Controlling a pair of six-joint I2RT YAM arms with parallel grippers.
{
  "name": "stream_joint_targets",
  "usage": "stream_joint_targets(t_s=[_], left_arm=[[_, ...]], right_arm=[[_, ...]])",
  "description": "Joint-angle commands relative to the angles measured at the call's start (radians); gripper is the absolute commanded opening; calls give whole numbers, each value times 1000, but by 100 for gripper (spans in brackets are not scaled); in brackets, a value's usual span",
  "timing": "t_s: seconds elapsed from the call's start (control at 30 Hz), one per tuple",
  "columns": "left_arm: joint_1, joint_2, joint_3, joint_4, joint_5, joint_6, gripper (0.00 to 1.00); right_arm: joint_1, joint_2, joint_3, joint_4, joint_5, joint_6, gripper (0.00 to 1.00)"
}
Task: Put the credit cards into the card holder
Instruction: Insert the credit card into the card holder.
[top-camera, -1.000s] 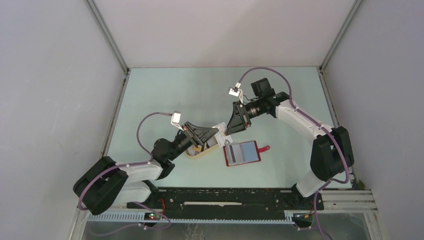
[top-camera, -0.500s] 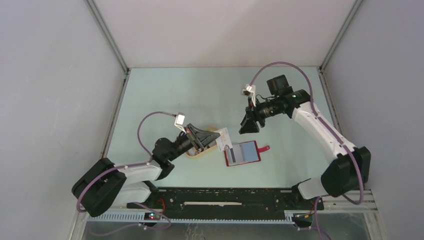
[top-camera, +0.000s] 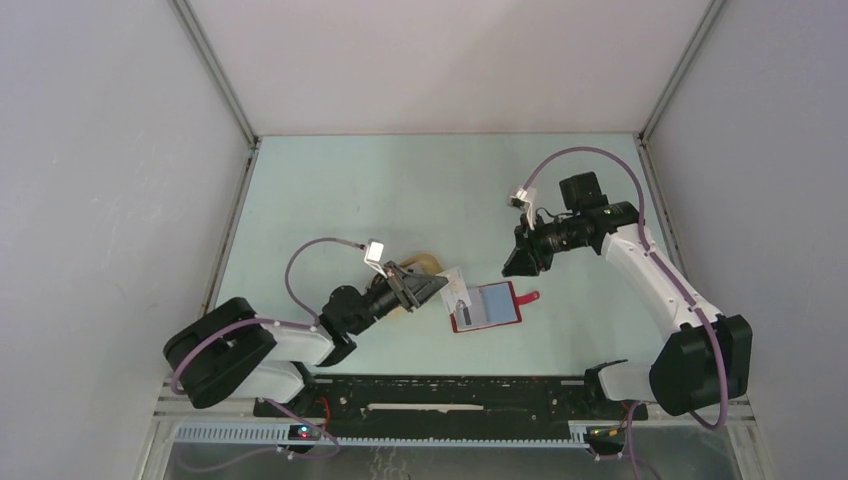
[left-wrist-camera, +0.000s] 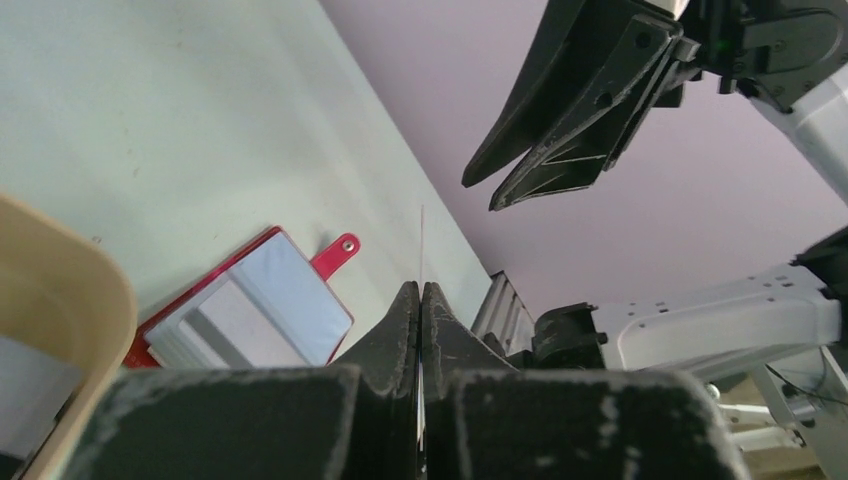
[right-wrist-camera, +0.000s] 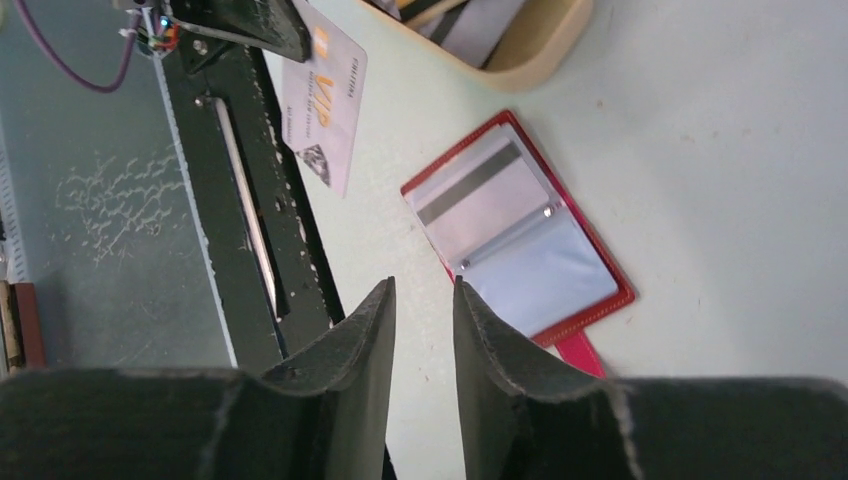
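Observation:
The red card holder (top-camera: 487, 305) lies open on the table with its snap tab (top-camera: 528, 297) to the right. One card with a dark stripe (right-wrist-camera: 470, 200) sits in its left pocket. My left gripper (top-camera: 432, 287) is shut on a pale credit card (top-camera: 456, 291), which hangs just over the holder's left edge. That card shows edge-on (left-wrist-camera: 421, 250) in the left wrist view and face-on (right-wrist-camera: 325, 110) in the right wrist view. My right gripper (top-camera: 516, 266) hovers above and behind the holder (right-wrist-camera: 520, 235), its jaws (right-wrist-camera: 424, 285) open with nothing between them.
A beige oval tray (top-camera: 422, 262) stands behind my left gripper, and several more cards (right-wrist-camera: 470, 15) lie in it. The black base rail (top-camera: 450, 395) runs along the near table edge. Grey walls enclose the table on three sides.
My right gripper has let go of the card and drawn back down and to the right. My left gripper has carried the card down and right to the holder's left edge.

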Motion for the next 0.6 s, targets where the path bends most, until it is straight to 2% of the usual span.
stream_joint_targets(t_s=[0.0, 0.27, 0.57], left_arm=[[-56, 69, -31, 140, -185, -16, 0], [-124, 188, 14, 145, -299, -33, 0], [-175, 289, 55, 143, -399, -62, 0]], right_arm=[[-11, -4, -35, 22, 78, -24, 34], [-11, 60, -42, 25, 200, -34, 34], [-11, 140, -33, 20, 248, -22, 35]])
